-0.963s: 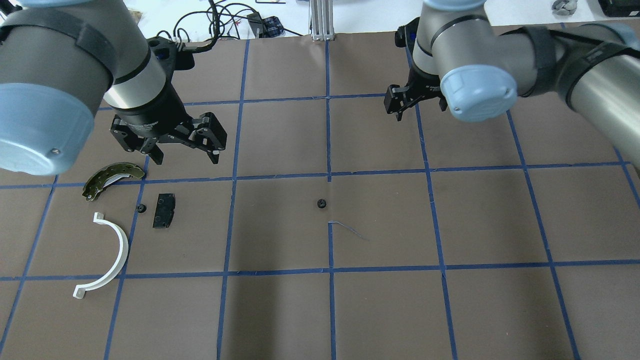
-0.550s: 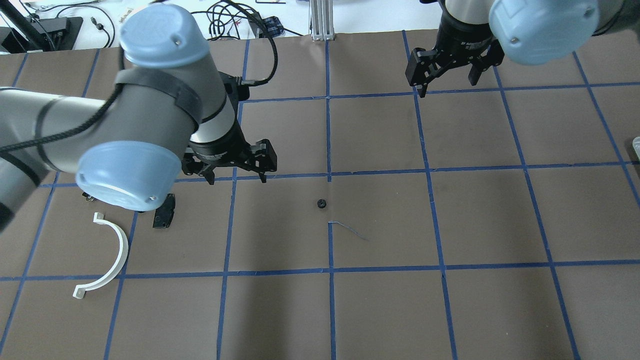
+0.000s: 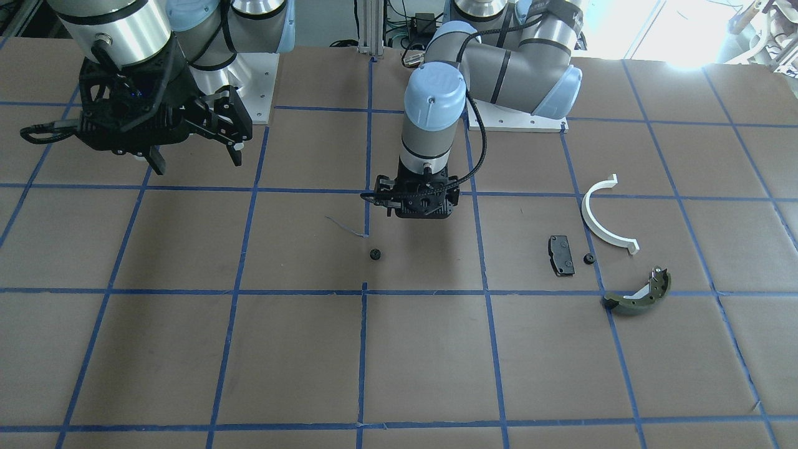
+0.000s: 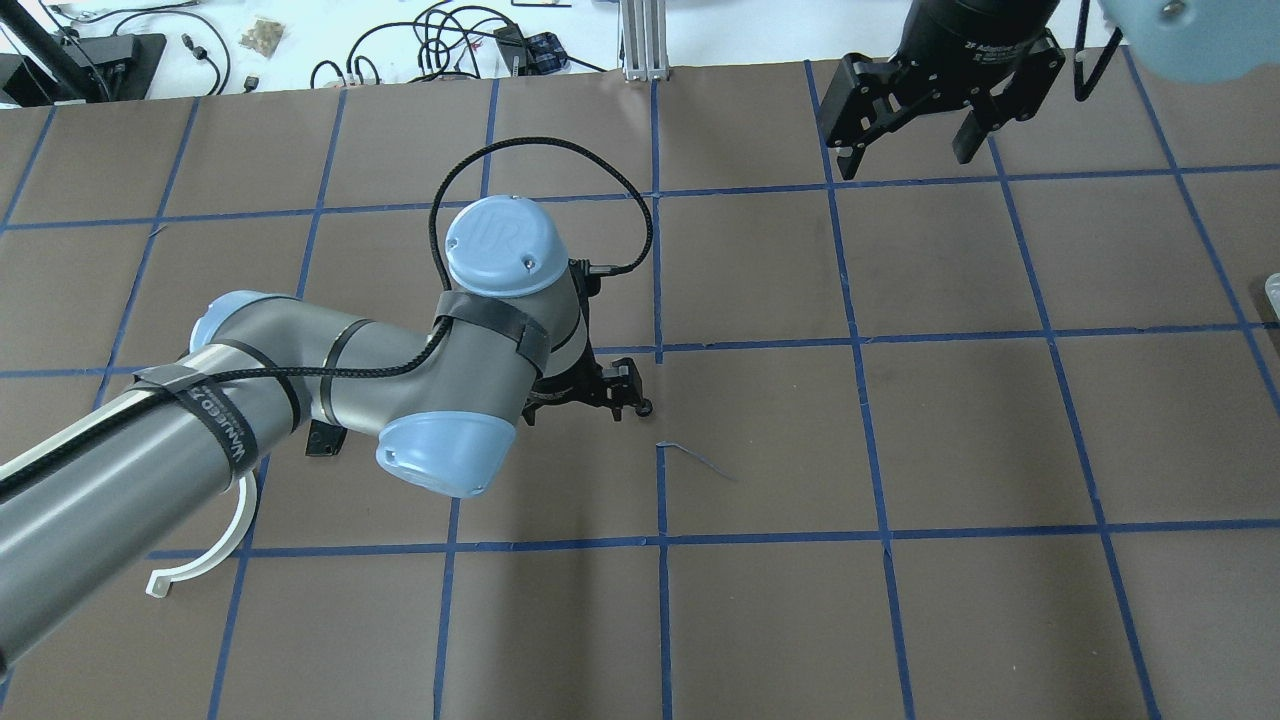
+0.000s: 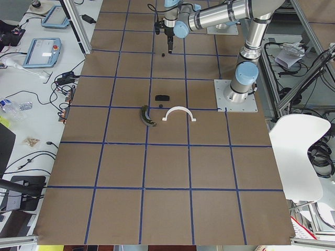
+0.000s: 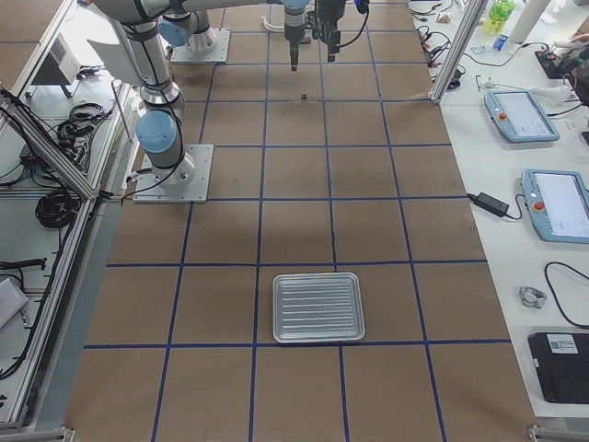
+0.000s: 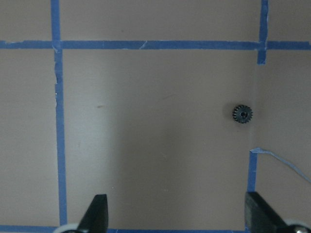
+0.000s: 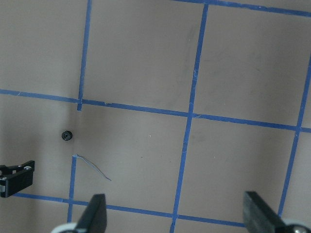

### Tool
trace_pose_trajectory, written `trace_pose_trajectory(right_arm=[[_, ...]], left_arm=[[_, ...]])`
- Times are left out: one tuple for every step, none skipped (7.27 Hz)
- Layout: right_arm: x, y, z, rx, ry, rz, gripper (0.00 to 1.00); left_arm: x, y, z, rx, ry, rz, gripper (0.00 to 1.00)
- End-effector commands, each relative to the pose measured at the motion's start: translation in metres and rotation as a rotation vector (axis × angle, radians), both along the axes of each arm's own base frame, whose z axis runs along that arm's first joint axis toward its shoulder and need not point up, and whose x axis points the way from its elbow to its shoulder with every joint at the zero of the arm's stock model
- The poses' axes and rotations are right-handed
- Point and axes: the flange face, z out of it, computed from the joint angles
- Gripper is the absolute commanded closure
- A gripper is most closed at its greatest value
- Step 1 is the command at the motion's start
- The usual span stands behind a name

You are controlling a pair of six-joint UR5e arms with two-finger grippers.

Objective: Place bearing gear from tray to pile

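Note:
The bearing gear (image 3: 374,254), a tiny black toothed wheel, lies on the brown mat near the table's middle. In the overhead view the gear (image 4: 644,407) sits just beside one finger of my left gripper (image 4: 576,400). In the left wrist view that gripper (image 7: 177,216) is open and empty, and the gear (image 7: 242,114) lies ahead of it, toward the right finger. The pile holds a white half-ring (image 3: 605,215), a black pad (image 3: 561,254), an olive brake shoe (image 3: 639,296) and another small black gear (image 3: 587,259). My right gripper (image 4: 905,135) hangs open and empty at the far side. The tray (image 6: 317,307) is silver.
Blue tape lines divide the brown mat into squares. A loose curl of tape (image 4: 700,460) lies just right of the gear. Cables and devices (image 4: 480,45) sit beyond the mat's far edge. My left arm (image 4: 250,400) covers part of the pile in the overhead view.
My left arm has swung right from above the pile to the gear at the table's middle. The right arm has drawn back toward the far edge. Both grippers stayed open.

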Motion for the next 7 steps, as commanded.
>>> trace_pose_trajectory(right_arm=[[-0.042,-0.013,-0.013,0.042,0.031,-0.08,0.0],[-0.042,-0.008,-0.008,0.036,0.036,-0.08,0.0],[-0.042,-0.005,-0.008,0.053,0.034,-0.079,0.0],[-0.044,0.001,-0.012,0.102,0.039,-0.072,0.0],[-0.042,0.003,-0.008,0.094,0.033,-0.069,0.0],[-0.04,0.005,-0.005,0.087,0.015,-0.076,0.0],[-0.043,0.004,-0.007,0.094,0.031,-0.069,0.0]], left_arm=[[-0.024,-0.015,-0.035,0.021,0.028,-0.028,0.0],[-0.036,-0.023,-0.036,0.014,0.03,-0.024,0.0],[-0.047,-0.029,-0.041,0.016,0.029,-0.025,0.0],[-0.05,-0.032,-0.05,0.025,0.024,-0.031,0.0],[-0.051,-0.032,-0.058,0.033,0.019,-0.033,0.0],[-0.053,-0.035,-0.064,0.026,0.022,-0.039,0.0],[-0.053,-0.036,-0.066,0.023,0.023,-0.04,0.0]])
